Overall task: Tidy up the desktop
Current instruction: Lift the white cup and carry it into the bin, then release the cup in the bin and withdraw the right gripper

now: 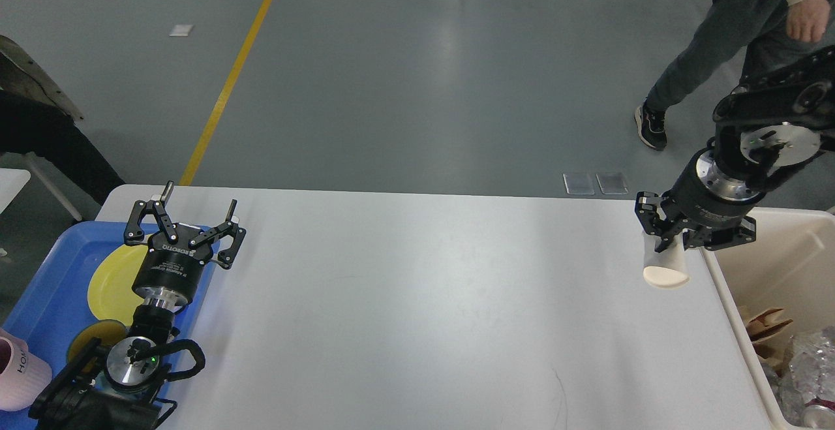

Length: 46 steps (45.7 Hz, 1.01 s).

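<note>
the large white rectangular bench (404, 299) with rounded corners is nearly bare across its middle. the right end effector (675, 241) hangs above the bench's far right corner, pointing down, its two black fingers clamped on a white paper cup (664, 267) that dangles mouth-down, clear of the surface. it sits just beside the cream-white plastic bin (776, 247) at the bench's right edge, which holds crumpled brown paper and clear plastic waste, so the cup looks like rubbish bound for that bin; lifting it high likely helps it clear the bin's rim.

the left end effector (186, 221) hovers over the bench's left edge with its fingers spread apart and nothing between them. beneath and beside it lies a blue plastic tray (45, 299) carrying a round yellow plate (114, 280) and a pale pink mug (19, 371), which suggests reusable ware is sorted to that side.

a person in grey trousers (711, 45) walks on the floor beyond the bench.
</note>
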{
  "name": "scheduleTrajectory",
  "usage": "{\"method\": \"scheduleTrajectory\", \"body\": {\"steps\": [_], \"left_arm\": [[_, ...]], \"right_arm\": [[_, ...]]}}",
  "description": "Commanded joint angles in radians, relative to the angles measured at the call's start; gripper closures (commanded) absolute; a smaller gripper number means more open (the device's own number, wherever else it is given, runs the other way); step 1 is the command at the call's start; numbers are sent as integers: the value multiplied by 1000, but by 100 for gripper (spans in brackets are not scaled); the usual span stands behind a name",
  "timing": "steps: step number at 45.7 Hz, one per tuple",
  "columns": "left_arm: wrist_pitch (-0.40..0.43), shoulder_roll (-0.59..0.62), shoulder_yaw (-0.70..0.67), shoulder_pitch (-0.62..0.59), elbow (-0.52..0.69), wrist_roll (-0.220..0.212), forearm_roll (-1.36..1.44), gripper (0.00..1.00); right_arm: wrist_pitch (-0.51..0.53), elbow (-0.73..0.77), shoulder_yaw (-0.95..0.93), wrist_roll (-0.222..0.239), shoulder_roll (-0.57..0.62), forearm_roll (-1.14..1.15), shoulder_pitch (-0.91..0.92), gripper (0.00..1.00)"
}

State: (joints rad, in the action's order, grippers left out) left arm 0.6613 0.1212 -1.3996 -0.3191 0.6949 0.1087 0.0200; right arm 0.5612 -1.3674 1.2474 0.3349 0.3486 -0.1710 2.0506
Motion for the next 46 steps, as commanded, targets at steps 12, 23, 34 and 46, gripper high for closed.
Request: {"method": "scheduleTrajectory", "body": {"steps": [12, 23, 34, 46], "left_arm": [[0, 0, 1, 0, 0, 2, 0, 3], [0, 0, 1, 0, 0, 2, 0, 3], [0, 0, 1, 0, 0, 2, 0, 3], [0, 0, -1, 0, 0, 2, 0, 3]], "right_arm": [[114, -352, 188, -120, 66, 4, 453, 100], [72, -302, 274, -117, 144, 27, 453, 100], [17, -101, 317, -105, 381, 126, 303, 100], [-17, 298, 112, -106, 529, 156, -165, 100]]}}
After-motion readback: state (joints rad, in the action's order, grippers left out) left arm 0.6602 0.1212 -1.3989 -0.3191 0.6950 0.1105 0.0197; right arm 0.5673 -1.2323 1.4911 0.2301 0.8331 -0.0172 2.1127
